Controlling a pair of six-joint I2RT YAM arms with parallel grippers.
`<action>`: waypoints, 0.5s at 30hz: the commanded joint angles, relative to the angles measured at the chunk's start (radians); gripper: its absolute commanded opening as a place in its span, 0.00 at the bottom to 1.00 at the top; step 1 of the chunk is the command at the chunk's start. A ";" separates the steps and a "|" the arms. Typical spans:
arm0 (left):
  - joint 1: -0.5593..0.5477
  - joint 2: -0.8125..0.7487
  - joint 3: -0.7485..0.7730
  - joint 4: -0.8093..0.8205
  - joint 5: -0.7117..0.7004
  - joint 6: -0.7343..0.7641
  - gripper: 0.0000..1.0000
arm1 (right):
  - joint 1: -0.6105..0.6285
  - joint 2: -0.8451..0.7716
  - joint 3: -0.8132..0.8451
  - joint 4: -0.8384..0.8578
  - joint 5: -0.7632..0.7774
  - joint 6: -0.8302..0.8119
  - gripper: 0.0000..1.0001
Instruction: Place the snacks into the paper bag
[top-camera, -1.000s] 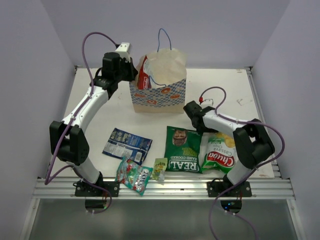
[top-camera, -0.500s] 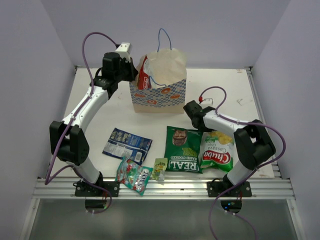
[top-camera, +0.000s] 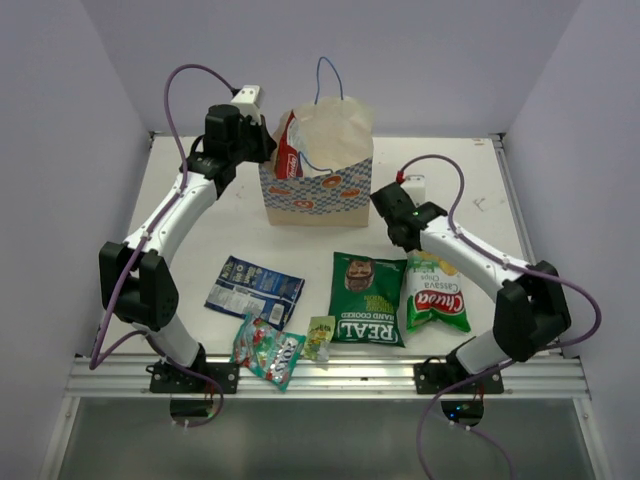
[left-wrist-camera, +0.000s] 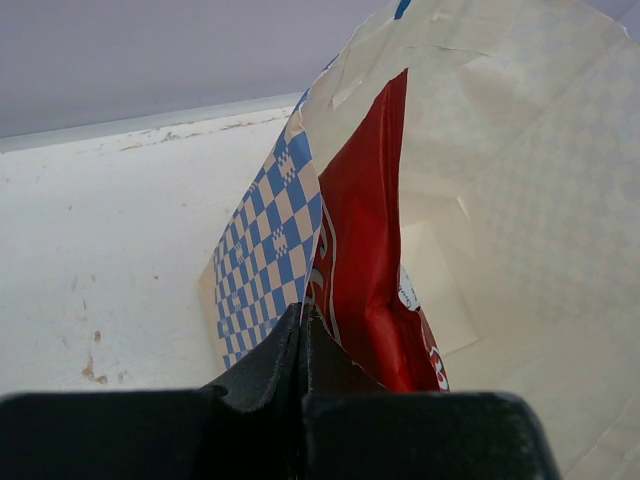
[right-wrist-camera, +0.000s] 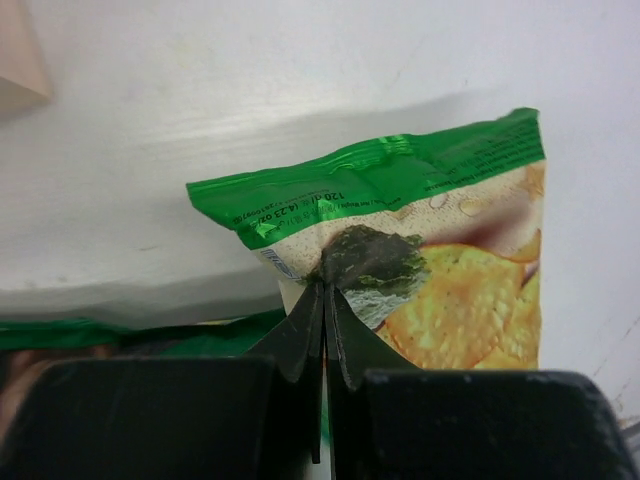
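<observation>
The paper bag (top-camera: 318, 185) stands at the back of the table, mouth open, with a red-white packet (top-camera: 288, 155) upright inside. My left gripper (top-camera: 268, 146) is shut on the bag's left rim. In the left wrist view its closed tips (left-wrist-camera: 303, 312) pinch the checkered wall (left-wrist-camera: 260, 250) beside the red packet (left-wrist-camera: 365, 260). My right gripper (top-camera: 418, 250) is shut on the top edge of the green-white chip bag (top-camera: 436, 295), which the right wrist view shows pinched (right-wrist-camera: 325, 285) near a corner (right-wrist-camera: 450, 250). The dark green "REAL" bag (top-camera: 367, 298) lies left of it.
A dark blue packet (top-camera: 253, 285), a colourful candy packet (top-camera: 265, 352) and a tiny yellow-green sachet (top-camera: 320, 337) lie near the front edge. Purple cables loop over both arms. Walls close in the table on three sides.
My right gripper has shut on the green-white chip bag's top edge and pulled it up and back, so the bag looks narrower. The right elbow swung right. The left arm stayed still.
</observation>
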 joint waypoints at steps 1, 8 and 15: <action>-0.005 -0.017 -0.007 0.059 0.023 -0.021 0.00 | 0.012 -0.113 0.125 -0.009 -0.007 -0.067 0.00; -0.005 -0.016 -0.007 0.057 0.020 -0.019 0.00 | 0.012 -0.188 0.269 -0.078 0.054 -0.109 0.00; -0.005 -0.015 -0.005 0.057 0.023 -0.019 0.00 | 0.012 -0.218 0.338 -0.043 0.068 -0.177 0.00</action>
